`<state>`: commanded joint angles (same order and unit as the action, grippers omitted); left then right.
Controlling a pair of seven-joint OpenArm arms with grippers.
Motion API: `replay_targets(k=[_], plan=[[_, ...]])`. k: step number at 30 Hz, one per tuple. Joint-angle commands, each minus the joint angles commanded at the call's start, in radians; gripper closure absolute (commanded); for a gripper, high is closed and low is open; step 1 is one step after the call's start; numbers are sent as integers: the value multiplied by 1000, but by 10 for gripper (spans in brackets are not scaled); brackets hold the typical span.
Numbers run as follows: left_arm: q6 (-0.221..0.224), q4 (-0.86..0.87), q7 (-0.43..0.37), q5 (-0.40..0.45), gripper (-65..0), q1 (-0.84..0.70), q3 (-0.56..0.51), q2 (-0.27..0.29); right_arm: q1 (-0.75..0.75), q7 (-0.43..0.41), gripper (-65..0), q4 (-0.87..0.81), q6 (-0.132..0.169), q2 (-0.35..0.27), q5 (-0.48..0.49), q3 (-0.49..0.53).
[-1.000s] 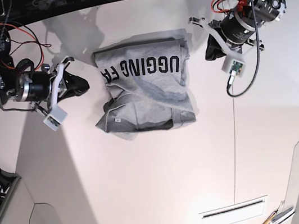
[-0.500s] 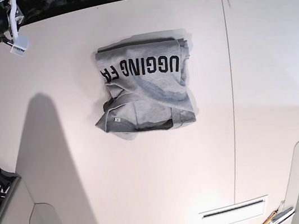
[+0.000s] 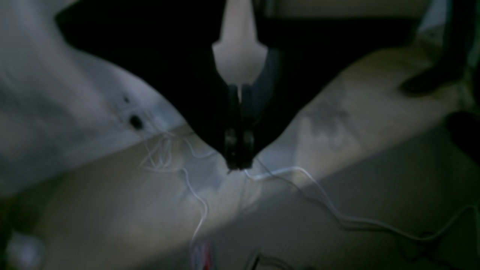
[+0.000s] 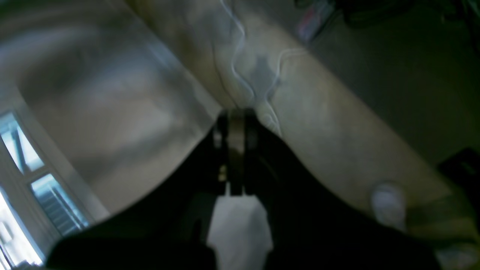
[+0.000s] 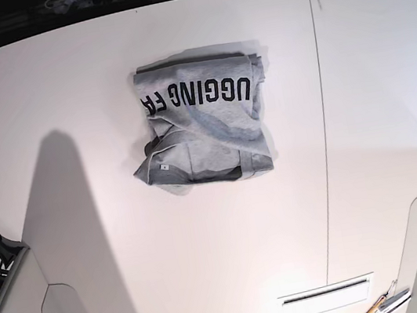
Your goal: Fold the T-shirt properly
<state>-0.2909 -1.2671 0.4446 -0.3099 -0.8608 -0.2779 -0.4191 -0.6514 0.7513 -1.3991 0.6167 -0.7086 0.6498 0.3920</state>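
Although neither arm shows in the base view, both wrist views give an end effector against a dim, blurred background.

Item 1: T-shirt (image 5: 206,129), grey, black lettering uppermost along its far edge. Lies at about 12 o'clock from the middle of the surface (image 5: 210,267), towards the far side. Folded into a rough rectangle; near edge rumpled, a corner flaring out at 7 o'clock. Judged: folding is largely done, with tidying of that loose edge perhaps left.

Item 2: left end effector (image 3: 239,165), tips pressed together, pinching nothing.

Item 3: right end effector (image 4: 235,116), tips pressed together, nothing between them. Both are well apart from the T-shirt.

Item 4: surface, white, with a seam running from 12 to 6 o'clock right of the T-shirt. Pale cables (image 3: 300,176) trail over what looks like the floor in the wrist views; a window (image 4: 33,187) shows at 8 o'clock.
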Motion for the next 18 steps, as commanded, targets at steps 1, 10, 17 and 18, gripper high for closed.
replay_targets(k=[1, 10, 17, 18], plan=[[0, 51, 0, 0, 0, 32, -19, 11, 18, 0, 0, 32, 0, 8, -29, 28], [0, 303, 0, 0, 0, 191, -89, 136, 200, 0, 0, 275, -4, 85, -138, 164], [0, 301, -49, 0, 0, 221, -89, 182, 286, -16, 0, 338, -3, 135, -137, 165], [0, 300, -60, 0, 0, 227, -89, 188, 296, -25, 0, 338, -4, 136, -137, 165]])
